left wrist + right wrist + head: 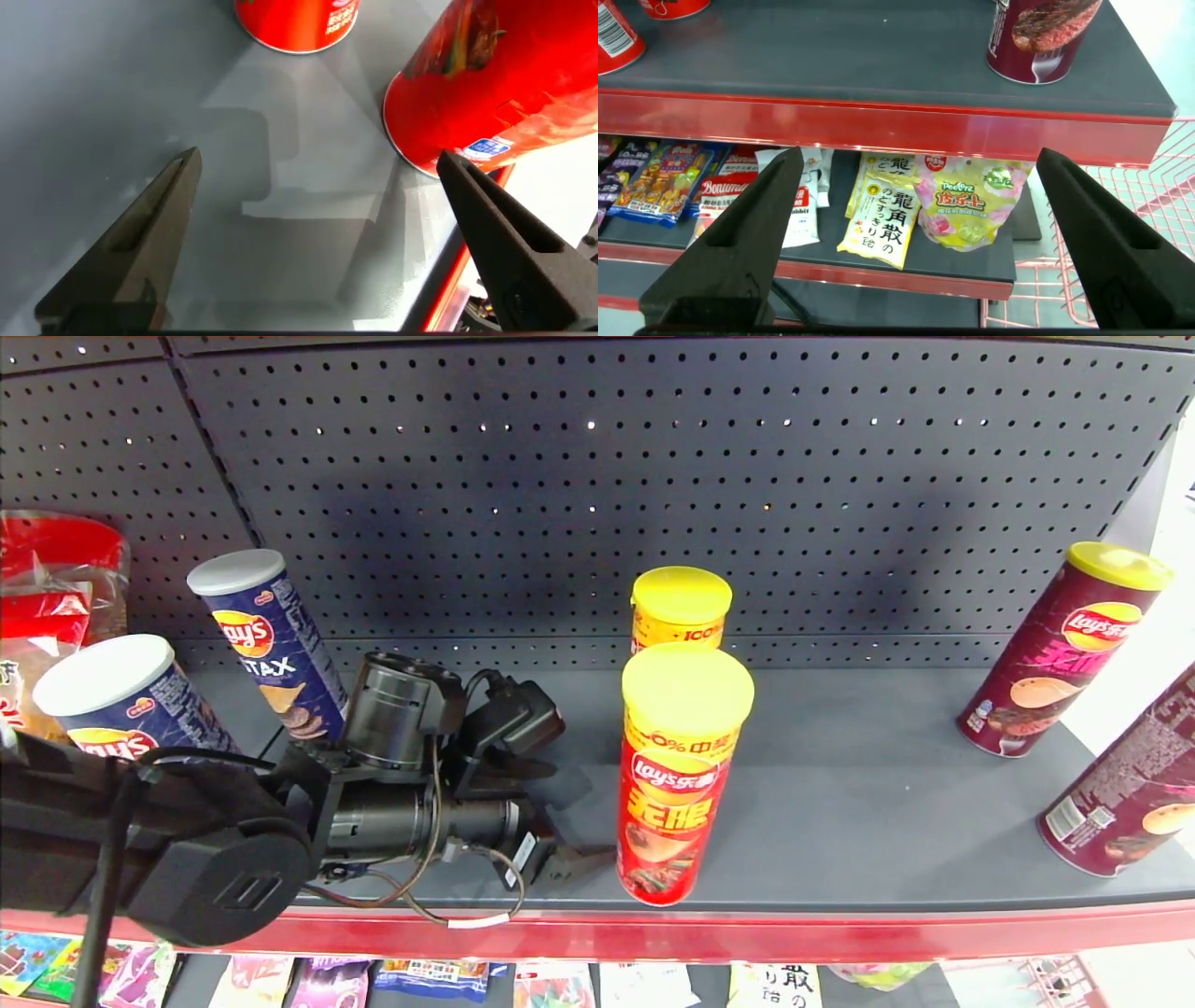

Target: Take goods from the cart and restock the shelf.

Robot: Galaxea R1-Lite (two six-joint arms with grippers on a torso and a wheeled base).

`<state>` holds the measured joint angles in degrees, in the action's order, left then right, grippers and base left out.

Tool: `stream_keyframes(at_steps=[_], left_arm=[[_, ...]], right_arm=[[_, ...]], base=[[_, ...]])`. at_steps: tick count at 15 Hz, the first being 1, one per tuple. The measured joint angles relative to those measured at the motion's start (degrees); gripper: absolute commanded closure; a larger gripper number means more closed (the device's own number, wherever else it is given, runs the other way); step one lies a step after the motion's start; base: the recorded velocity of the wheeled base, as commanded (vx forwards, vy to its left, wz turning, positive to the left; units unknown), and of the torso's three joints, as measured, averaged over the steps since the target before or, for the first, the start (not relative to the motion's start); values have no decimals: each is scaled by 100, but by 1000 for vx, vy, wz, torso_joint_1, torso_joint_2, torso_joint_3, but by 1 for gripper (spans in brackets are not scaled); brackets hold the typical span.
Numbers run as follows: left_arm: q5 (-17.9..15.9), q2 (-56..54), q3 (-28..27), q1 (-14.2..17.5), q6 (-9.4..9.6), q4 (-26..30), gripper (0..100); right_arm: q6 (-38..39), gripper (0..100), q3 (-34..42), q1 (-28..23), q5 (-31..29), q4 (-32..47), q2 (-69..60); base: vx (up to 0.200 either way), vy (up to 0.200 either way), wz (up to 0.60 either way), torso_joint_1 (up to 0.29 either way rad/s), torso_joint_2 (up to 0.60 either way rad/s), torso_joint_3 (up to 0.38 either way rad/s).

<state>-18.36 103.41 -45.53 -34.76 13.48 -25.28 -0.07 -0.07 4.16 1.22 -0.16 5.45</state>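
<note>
At the shelf's (pixel 840 784) front edge, near its red lip (pixel 747 933), stands the red chip can (pixel 677 784), upright, yellow-lidded, with a picture of food low on its side. The left end effector (pixel 318 159) lies just beside its base, fingers spread wide and holding nothing. The right end effector (pixel 920 154), also spread and empty, hangs in front of the shelf lip, over a lower shelf (pixel 971 266) of flat snack packets (pixel 882 219). Directly behind the red can stands a second yellow-lidded can (pixel 680 607). Two blue cans (pixel 271 644) with white lids stand toward the left end, two maroon cans (pixel 1064 653) at the right end. A dark perforated panel (pixel 653 476) backs the grey shelf.
</note>
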Motion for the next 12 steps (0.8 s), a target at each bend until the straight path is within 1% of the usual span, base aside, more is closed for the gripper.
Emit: stream_keyframes(at_steps=[12], left_arm=[[33,52,-79,-132,-13,0,0]], right_arm=[[-9,0,-2,2,0,0,0]], base=[[0,0,0,0,0,0]])
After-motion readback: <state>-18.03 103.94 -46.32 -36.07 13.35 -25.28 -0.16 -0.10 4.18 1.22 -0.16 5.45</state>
